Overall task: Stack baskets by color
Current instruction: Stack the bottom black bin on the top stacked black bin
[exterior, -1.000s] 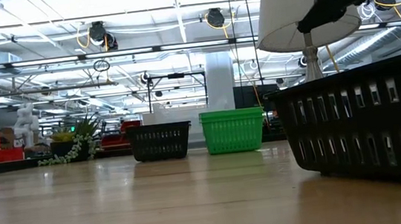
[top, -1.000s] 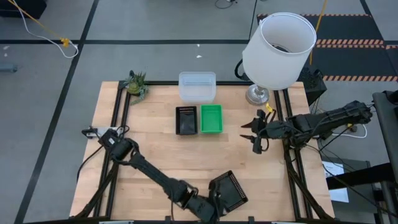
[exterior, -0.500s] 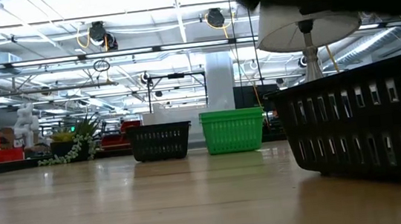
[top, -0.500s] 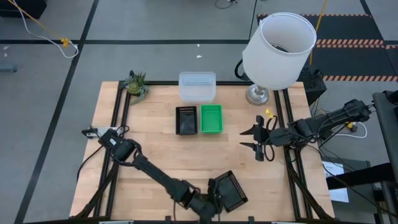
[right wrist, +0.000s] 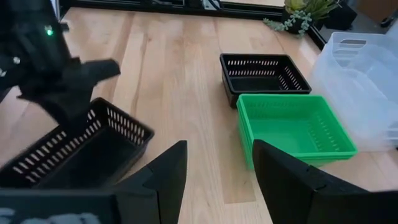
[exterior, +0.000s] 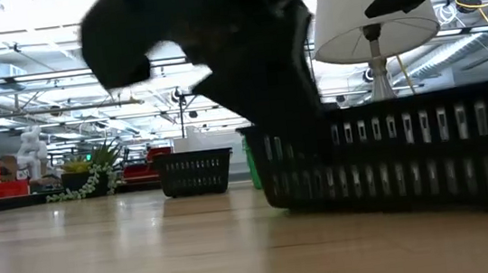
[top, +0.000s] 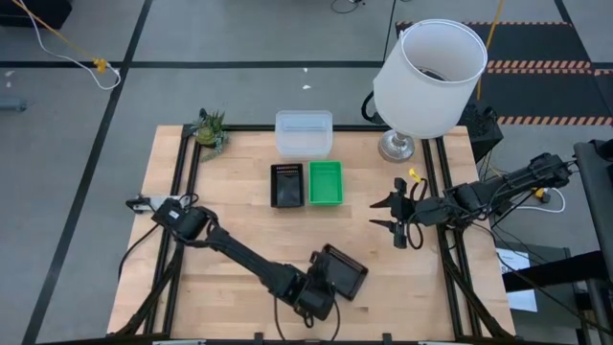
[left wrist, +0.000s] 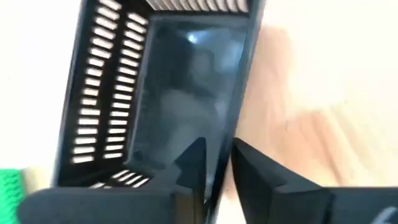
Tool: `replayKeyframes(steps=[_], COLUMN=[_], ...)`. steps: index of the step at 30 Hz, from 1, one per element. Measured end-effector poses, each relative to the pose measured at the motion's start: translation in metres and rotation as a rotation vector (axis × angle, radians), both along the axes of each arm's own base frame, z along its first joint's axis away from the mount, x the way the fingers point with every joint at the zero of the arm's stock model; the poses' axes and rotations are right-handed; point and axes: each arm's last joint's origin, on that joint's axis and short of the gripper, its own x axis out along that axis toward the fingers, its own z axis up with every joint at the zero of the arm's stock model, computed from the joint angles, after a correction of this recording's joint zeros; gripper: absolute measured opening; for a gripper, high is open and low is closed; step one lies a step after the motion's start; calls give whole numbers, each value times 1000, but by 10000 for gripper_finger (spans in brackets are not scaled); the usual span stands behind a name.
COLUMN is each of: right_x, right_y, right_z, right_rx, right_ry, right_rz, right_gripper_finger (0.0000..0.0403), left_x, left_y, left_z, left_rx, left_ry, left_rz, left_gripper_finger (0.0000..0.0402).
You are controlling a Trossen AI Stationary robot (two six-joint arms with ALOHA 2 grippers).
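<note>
Near the front edge of the counter (top: 239,172), from above, the left gripper (top: 320,287) pinches the wall of a loose black basket (top: 341,272). Farther back sit another black basket (top: 287,185), a green basket (top: 326,182) and clear baskets (top: 304,132). The right gripper (top: 395,212) hovers right, fingers spread. Down low, the held basket looks tilted, perhaps off the wood. At the left wrist, fingers (left wrist: 261,171) straddle its rim.
</note>
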Motion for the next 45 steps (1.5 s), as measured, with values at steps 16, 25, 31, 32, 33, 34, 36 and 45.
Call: replayKeyframes(steps=[16,25,31,32,33,34,36,45], right_x=[0,-1,-1,-1,-1,-1,-1,-1], right_y=[0,0,0,0,0,0,0,0], right_z=[0,-2,-2,-2,-1,-1,-1,-1], right_rx=[2,14,14,14,14,15,14,14], right_ry=[-5,16,15,15,15,14,14,15], right_rz=[0,-11,-12,-12,-12,-11,-12,-11], right_gripper_finger=[176,176,176,176,176,176,176,176], left_x=[7,31,33,33,35,37,40,47], left_y=[-3,-23,-20,-20,-20,-19,-16,0], left_z=[57,28,13,8,4,1,-8,-20], left_rx=[-210,-423,-437,-431,-443,-448,-457,-515], left_ry=[-279,-483,-483,-473,-481,-483,-468,-424], left_rz=[60,207,326,328,339,351,383,463], left_gripper_finger=[35,141,255,267,278,285,294,239])
